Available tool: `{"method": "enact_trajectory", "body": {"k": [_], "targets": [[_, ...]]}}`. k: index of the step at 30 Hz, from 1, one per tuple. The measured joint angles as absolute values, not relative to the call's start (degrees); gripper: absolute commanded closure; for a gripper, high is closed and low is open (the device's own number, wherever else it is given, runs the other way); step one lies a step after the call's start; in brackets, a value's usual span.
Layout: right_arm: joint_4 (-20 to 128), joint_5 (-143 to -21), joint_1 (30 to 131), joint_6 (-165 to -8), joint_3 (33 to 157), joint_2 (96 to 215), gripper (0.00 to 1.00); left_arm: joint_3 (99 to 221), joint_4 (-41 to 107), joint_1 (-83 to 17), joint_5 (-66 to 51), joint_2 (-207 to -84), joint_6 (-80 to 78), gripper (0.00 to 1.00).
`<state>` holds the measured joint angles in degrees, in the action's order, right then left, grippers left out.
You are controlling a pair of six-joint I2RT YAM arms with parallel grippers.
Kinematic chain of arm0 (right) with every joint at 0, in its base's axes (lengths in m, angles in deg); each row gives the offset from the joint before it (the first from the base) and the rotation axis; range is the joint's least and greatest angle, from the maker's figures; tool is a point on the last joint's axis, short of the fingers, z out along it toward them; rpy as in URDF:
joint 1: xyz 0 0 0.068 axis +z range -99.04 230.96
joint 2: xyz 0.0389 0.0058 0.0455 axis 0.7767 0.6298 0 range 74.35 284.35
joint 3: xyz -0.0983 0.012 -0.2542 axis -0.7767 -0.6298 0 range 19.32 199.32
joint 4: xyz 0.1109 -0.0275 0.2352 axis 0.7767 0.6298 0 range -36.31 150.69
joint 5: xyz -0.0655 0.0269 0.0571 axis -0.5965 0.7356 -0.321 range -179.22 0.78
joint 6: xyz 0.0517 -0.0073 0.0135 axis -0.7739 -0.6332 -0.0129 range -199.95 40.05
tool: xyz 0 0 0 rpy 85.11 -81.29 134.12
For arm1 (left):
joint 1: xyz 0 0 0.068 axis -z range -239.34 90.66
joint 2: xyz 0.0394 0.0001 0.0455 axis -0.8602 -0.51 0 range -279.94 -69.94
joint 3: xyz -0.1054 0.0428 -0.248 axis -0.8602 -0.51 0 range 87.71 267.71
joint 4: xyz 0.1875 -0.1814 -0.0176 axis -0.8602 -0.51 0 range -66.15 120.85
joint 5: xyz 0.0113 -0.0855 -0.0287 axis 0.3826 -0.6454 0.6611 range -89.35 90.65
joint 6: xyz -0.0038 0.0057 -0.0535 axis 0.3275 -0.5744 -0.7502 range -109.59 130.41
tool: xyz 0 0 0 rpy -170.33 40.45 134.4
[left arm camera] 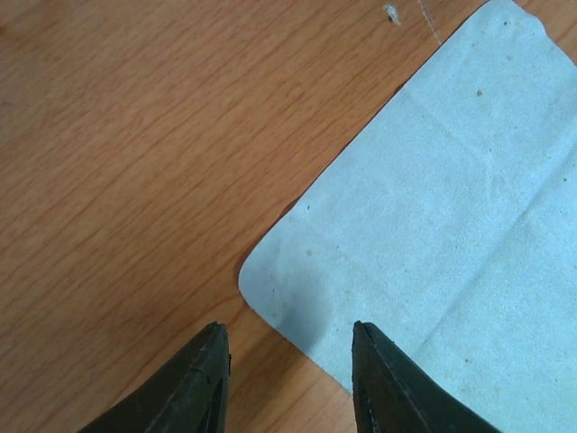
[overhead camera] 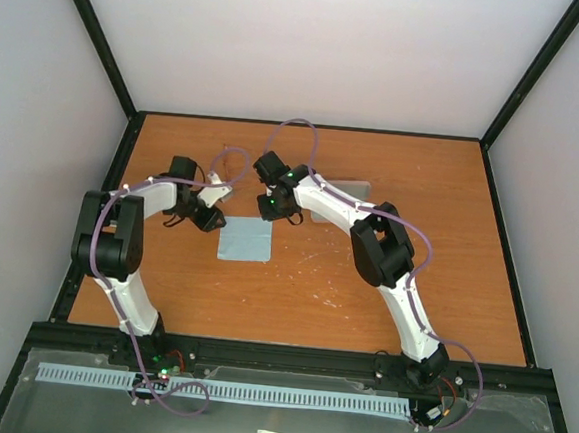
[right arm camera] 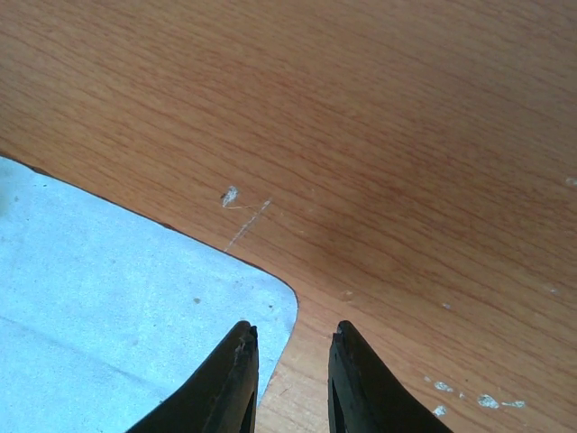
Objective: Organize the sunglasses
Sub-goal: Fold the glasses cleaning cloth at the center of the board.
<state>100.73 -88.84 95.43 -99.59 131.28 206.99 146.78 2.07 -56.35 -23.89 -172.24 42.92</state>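
No sunglasses show in any view. The flat blue-grey cloth [overhead camera: 245, 240] lies on the wooden table near its middle. My left gripper [overhead camera: 210, 218] is low over the cloth's far left corner, open and empty. In the left wrist view my left gripper [left arm camera: 288, 336] straddles a rounded corner of the cloth [left arm camera: 433, 207]. My right gripper [overhead camera: 273, 211] is low over the cloth's far right corner, open and empty. In the right wrist view my right gripper [right arm camera: 293, 330] has one finger over the cloth [right arm camera: 117, 307] and the other over bare wood.
A flat grey thing [overhead camera: 347, 191] lies on the table behind the right arm, partly hidden by it. Black frame posts and white walls enclose the table [overhead camera: 414, 287]. White specks and a scratch [right arm camera: 243, 221] mark the wood by the cloth.
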Motion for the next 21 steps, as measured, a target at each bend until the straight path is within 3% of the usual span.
{"method": "enact_trajectory", "body": {"k": [4, 15, 18, 21], "targets": [[100.8, -89.6, 95.4, -99.8, 131.3, 207.0, 0.77, 146.7, 3.2, -55.1, -23.1, -172.8, 43.0, 0.68], [100.8, -90.1, 95.4, -100.0, 130.6, 207.0, 0.78, 145.6, 6.1, -53.8, -21.5, -173.4, 43.2, 0.70], [100.8, -90.1, 95.4, -99.9, 130.6, 207.0, 0.78, 145.3, 7.0, -53.8, -21.4, -173.4, 43.2, 0.77], [100.8, -90.0, 95.4, -99.9, 130.6, 207.0, 0.74, 145.1, 7.8, -53.8, -21.0, -173.4, 43.2, 0.94]]}}
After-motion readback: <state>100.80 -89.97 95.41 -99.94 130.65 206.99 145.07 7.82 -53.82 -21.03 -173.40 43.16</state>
